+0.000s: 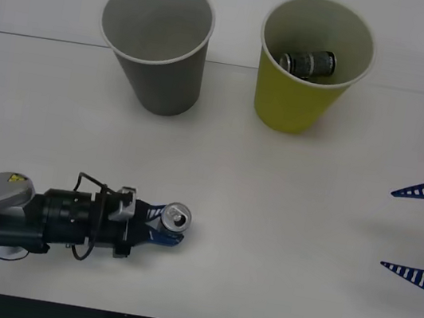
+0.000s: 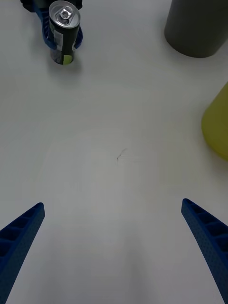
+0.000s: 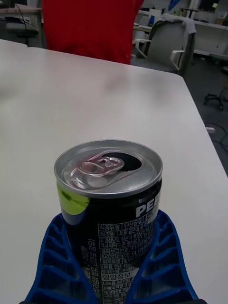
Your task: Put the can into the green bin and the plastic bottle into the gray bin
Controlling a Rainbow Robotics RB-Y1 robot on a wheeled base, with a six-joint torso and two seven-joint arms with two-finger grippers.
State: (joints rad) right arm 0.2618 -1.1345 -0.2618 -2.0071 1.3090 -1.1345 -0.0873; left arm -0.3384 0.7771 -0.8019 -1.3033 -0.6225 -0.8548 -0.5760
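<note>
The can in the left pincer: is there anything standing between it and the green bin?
Nothing visible does. The can stands upright in the left pincer near the table's front; only bare table lies up to the green bin. The gray bin stands left of that path.

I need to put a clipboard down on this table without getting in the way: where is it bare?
Bare: the wide middle of the table, between the can in the left gripper and the open right gripper. Crowded: the far side, where the gray bin and green bin stand.
</note>
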